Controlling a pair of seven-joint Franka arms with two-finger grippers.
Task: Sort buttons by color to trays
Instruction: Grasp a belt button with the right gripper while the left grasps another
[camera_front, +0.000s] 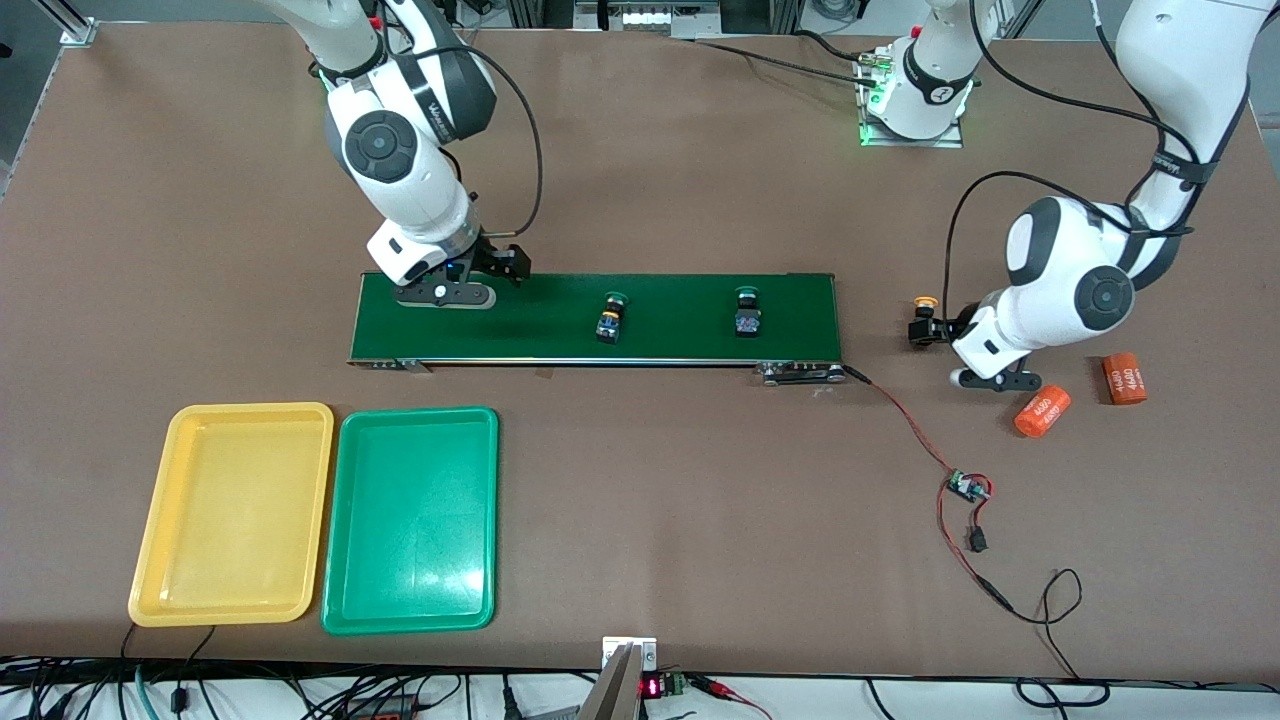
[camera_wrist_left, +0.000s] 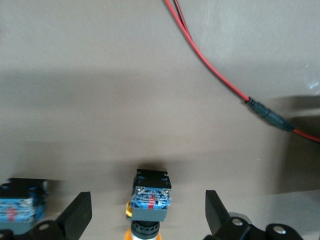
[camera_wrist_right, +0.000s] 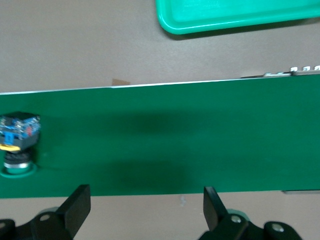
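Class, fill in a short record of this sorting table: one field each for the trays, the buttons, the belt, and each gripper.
trays: yellow tray and green tray side by side, both empty
belt: conveyor belt carries two green buttons
off belt: yellow button on the table between the left gripper's fingers
left gripper: open, around the yellow button
right gripper: open, over the belt's end

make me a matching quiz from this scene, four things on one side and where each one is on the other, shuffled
Things
1. yellow tray
2. green-capped buttons
3. left gripper
4. right gripper

Places
A. around a yellow-capped button on the table
B. over the belt's end toward the right arm
C. on the green belt
D. beside the green tray

Pairs: 1-D, 2-C, 3-A, 4-B
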